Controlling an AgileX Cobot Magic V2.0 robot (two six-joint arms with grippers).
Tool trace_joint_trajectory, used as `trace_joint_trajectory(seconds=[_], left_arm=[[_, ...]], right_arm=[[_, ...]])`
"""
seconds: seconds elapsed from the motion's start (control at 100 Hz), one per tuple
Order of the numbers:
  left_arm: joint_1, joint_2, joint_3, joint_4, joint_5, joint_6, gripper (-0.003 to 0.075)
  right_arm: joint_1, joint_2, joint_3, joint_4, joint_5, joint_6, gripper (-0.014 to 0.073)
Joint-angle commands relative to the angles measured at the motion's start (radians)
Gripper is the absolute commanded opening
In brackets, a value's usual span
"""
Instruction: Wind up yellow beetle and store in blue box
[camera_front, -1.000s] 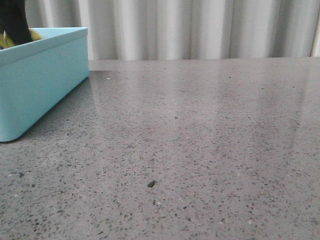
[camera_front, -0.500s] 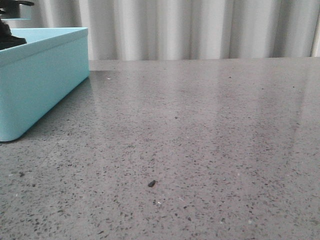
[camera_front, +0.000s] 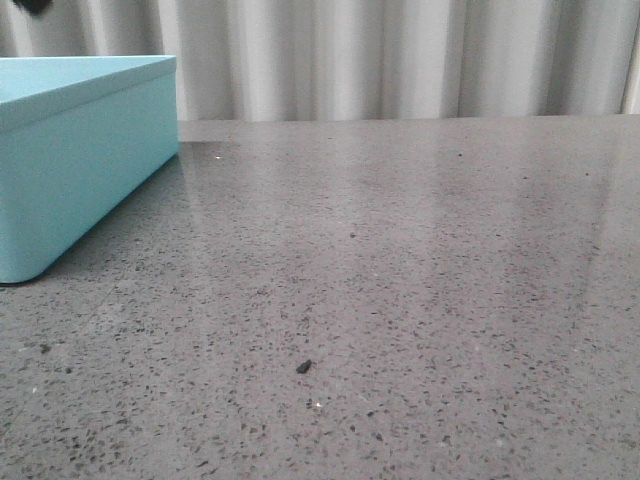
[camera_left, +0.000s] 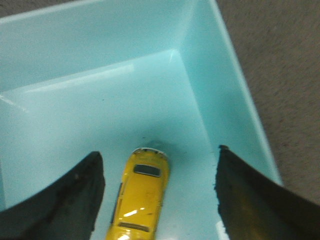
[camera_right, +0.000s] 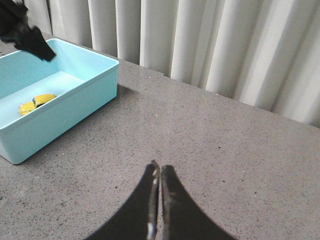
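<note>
At the far left of the front view stands the large light turquoise-blue rectangular box (camera_front: 85, 160) with matte sides and rounded corners, resting on the grey speckled stone table (camera_front: 400, 300); from this low angle its inside is hidden. The left wrist view looks straight down into that box, and the small glossy yellow beetle-shaped toy car (camera_left: 138, 196) with dark windows lies flat on the box floor near an inner corner, touching neither wall. The left gripper (camera_left: 159, 195) hangs above it with its two black fingers (camera_left: 65, 200) spread wide on either side of the car, clear of it and holding nothing. In the right wrist view the same car appears as a small yellow shape inside the box, on its floor, with a dark piece of the left arm (camera_right: 25, 30) above the box's far end. Moving right across the table, a tiny dark speck (camera_front: 303, 367) lies on the bare stone towards the front, well apart from the box. Pale pleated curtains (camera_front: 400, 55) run along behind the table's far edge. The right gripper (camera_right: 159, 200) hovers over the open stone well to the right of the box, its dark fingertips pressed together with nothing between them.
</note>
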Motion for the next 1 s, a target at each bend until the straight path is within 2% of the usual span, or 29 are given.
trace_joint_trajectory(seconds=[0.0,0.07,0.21,0.39,0.45,0.55,0.72,0.99], left_arm=[[-0.024,-0.118,0.006,-0.117,-0.055,-0.043,0.0311],[-0.085,-0.195,0.064,-0.113,-0.097,-0.035,0.0283],[-0.231,-0.385,0.243,-0.015,-0.2,-0.026,0.0282],[-0.393,-0.694,0.618,-0.012,-0.525,-0.026,0.0279],[-0.431,-0.805,0.759,-0.012,-0.642,-0.037,0.0253],[-0.44,-0.973,0.958,-0.012,-0.779,-0.074,0.0187],[-0.436,-1.149,1.193,0.005,-0.876,-0.074,0.0089],[-0.436,-1.179,1.271,-0.014,-0.895,-0.076,-0.002]], right_arm=[[0.001,-0.024,0.015,-0.001,-0.091,-0.012,-0.0041],[0.001,-0.072,0.081,-0.015,-0.14,-0.012,-0.0041],[0.001,-0.216,0.259,-0.079,-0.297,-0.012,-0.0041],[0.001,-0.399,0.465,-0.104,-0.492,-0.012,-0.0062],[0.001,-0.44,0.526,-0.106,-0.527,-0.012,-0.0069],[0.001,-0.495,0.607,-0.15,-0.566,-0.012,-0.0069],[0.0,-0.52,0.676,-0.182,-0.603,-0.012,-0.0069],[0.0,-0.52,0.678,-0.182,-0.638,-0.012,-0.0069]])
